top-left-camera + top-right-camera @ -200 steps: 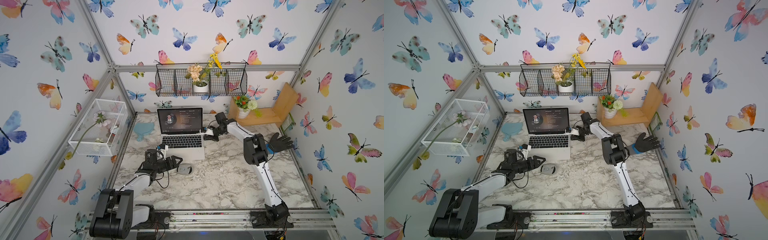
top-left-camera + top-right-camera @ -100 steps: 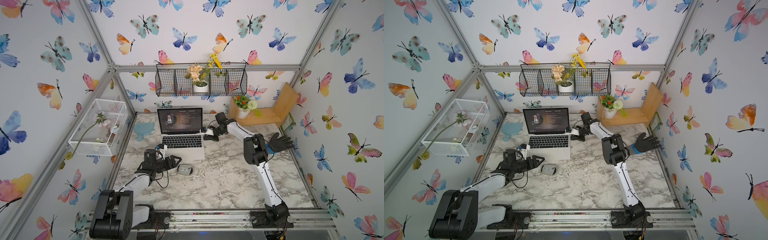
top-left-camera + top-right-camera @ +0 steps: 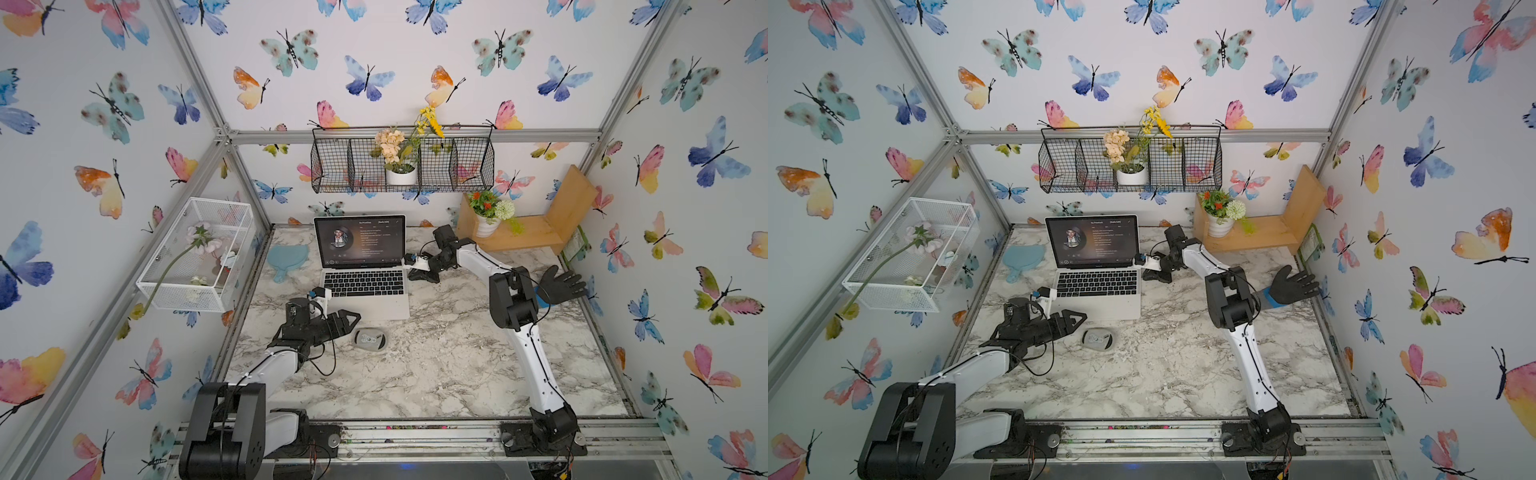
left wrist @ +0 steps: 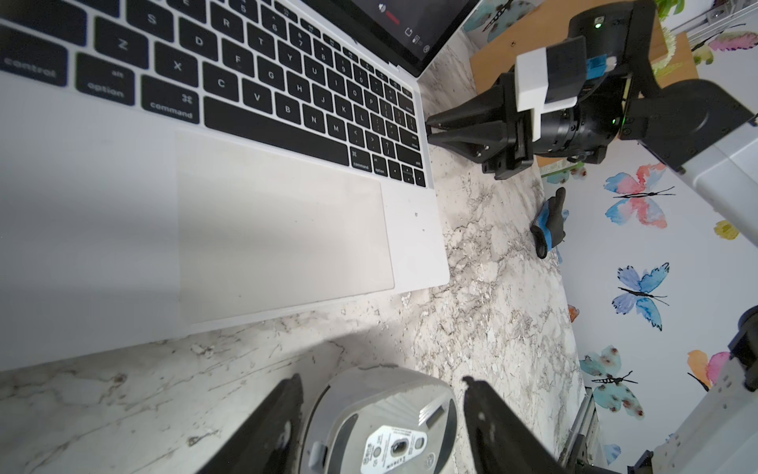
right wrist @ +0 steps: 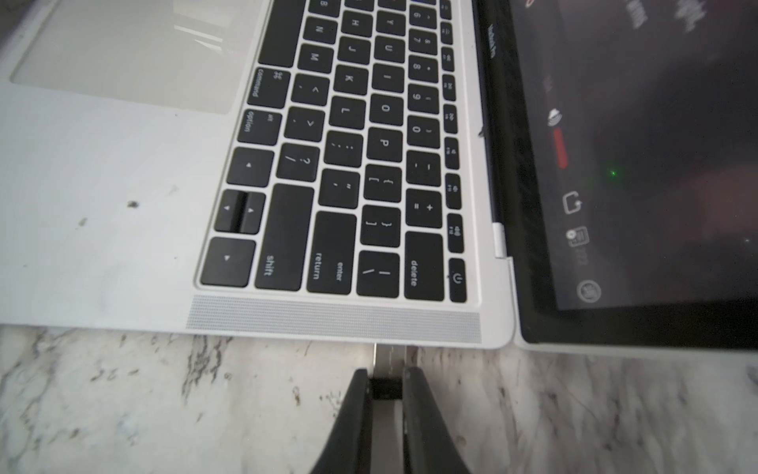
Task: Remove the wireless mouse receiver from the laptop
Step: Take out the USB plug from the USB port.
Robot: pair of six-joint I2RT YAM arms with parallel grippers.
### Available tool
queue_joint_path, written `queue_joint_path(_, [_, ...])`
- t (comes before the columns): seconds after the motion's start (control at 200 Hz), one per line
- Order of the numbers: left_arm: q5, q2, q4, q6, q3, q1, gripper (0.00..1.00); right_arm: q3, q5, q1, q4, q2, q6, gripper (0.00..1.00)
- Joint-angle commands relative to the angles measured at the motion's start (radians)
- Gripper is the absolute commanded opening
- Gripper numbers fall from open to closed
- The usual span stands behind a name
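laptop (image 5: 123, 230): was matt silver metal, keys (image 5: 287, 238) black plastic
wireless mouse receiver (image 5: 385, 389): was black plastic plus shiny bare metal
table (image 3: 436, 365): looked smooth, marble-patterned (faint sheen)
mouse (image 4: 381, 394): was grey satin plastic
shelf (image 3: 528, 239): was bare wood

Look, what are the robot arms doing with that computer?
The right gripper is pinching the tiny black wireless mouse receiver at the side of the laptop. Its silver plug reaches the laptop's edge, so it does not look fully out yet. The left gripper hangs open close to the grey mouse, which lies upside down on the marble table.
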Motion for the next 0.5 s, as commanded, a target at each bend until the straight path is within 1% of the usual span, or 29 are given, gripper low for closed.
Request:
queue_joint_path(0.0, [-0.032,-0.015,-0.006,0.015,-0.008,0.011,0.68,-0.042,0.041,-0.015,-0.071,-0.004,-0.018,0.15])
queue_joint_path(0.23, [-0.025,-0.017,-0.004,0.011,-0.004,0.022,0.68,-0.073,0.037,-0.024,-0.074,-0.033,-0.015,0.13])
queue_joint_path(0.496, [0.022,-0.03,0.017,-0.006,0.035,0.027,0.68,-0.171,0.003,-0.027,-0.051,-0.131,0.016,0.12])
